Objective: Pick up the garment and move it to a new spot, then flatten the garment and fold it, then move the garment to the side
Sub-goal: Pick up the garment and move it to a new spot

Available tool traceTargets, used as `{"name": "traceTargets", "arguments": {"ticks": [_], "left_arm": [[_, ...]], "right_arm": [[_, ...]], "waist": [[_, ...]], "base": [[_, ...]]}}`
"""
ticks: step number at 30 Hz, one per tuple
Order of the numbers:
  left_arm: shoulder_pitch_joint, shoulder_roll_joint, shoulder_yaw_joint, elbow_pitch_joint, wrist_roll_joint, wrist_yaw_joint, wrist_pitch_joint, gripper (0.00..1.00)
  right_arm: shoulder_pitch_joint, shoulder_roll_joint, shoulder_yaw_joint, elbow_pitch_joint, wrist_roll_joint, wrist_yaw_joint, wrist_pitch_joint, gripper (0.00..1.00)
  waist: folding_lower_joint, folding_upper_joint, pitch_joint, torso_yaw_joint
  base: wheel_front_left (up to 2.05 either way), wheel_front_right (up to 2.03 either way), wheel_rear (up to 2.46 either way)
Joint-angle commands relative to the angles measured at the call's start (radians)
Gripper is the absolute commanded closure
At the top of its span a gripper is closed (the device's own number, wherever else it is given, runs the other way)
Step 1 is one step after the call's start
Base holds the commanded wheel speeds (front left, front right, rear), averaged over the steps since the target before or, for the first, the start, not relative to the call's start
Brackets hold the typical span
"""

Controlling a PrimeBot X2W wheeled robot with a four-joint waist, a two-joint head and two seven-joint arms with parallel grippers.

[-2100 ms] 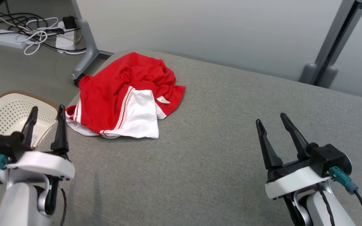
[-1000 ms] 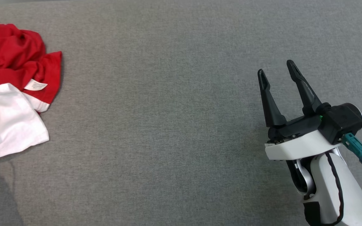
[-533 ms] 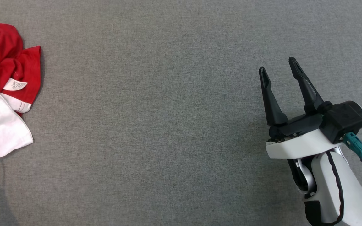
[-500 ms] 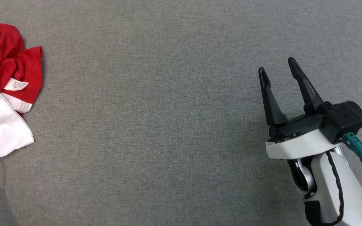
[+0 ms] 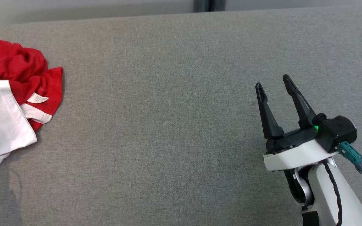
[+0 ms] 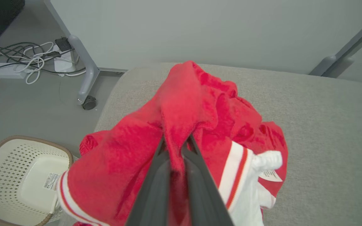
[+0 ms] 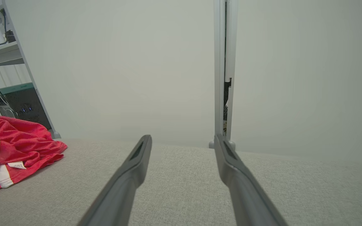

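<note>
Garment: The red-and-white garment (image 6: 206,119) lies bunched at the left end of the grey padded surface (image 5: 168,125), near the corner above the basket (image 6: 17,179). In the head view it is cut off by the left edge, with a white label (image 5: 38,99) turned up.

Left gripper: In the left wrist view the left gripper (image 6: 176,142) is closed narrow on a ridge of red cloth. The cloth is pinched between the two fingers and gathered into a peak beyond them.

Right gripper: The right gripper (image 5: 272,82) is held wide and empty over bare surface, well apart from the garment.

What has changed: About two seconds earlier the left gripper was spread wide and short of the heap, over by the basket. It has since been brought onto the fabric and shut. The head view's framing has also shifted, which is put down to the camera rather than the cloth.

Meaning for the task: The grasp is judged made, so the pick-up is begun. The lift and the carry to a new spot are still to be done, and flattening, folding and setting aside are untouched.

Likely new spot: The open stretch between the garment and the right gripper is judged suitable.

Risk: Only one fold is pinched. The rest may trail or slip free when the cloth is raised.
</note>
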Motion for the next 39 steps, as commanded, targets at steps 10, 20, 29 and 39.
{"name": "traceTargets", "arguments": {"ticks": [10,20,29,39], "left_arm": [[-0.067,0.033,-0.122,-0.215,-0.012,0.000,0.001,1.00],[-0.077,0.012,-0.218,-0.482,0.014,0.003,0.040,1.00],[-0.038,-0.118,-0.236,-0.716,-0.043,0.058,0.029,1.00],[0.231,-0.234,-0.288,-0.683,-0.054,0.106,-0.158,1.00]], "right_arm": [[0.057,-0.007,-0.008,0.011,0.040,0.000,-0.005,0.00],[0.099,-0.007,-0.021,0.021,0.057,0.000,-0.006,0.00],[0.107,-0.006,-0.047,0.019,0.036,0.000,-0.005,0.00],[0.106,-0.006,-0.058,0.025,0.030,0.000,-0.006,0.00]], "waist": [[-0.0001,0.0000,-0.145,-0.030],[-0.0001,0.0000,-0.233,-0.120],[-0.0001,0.0000,-0.247,-0.169],[-0.0001,0.0000,-0.225,-0.170]], "base": [[0.00,0.00,0.00],[0.00,0.00,0.00],[0.00,0.00,0.00],[0.00,0.00,0.00]]}}
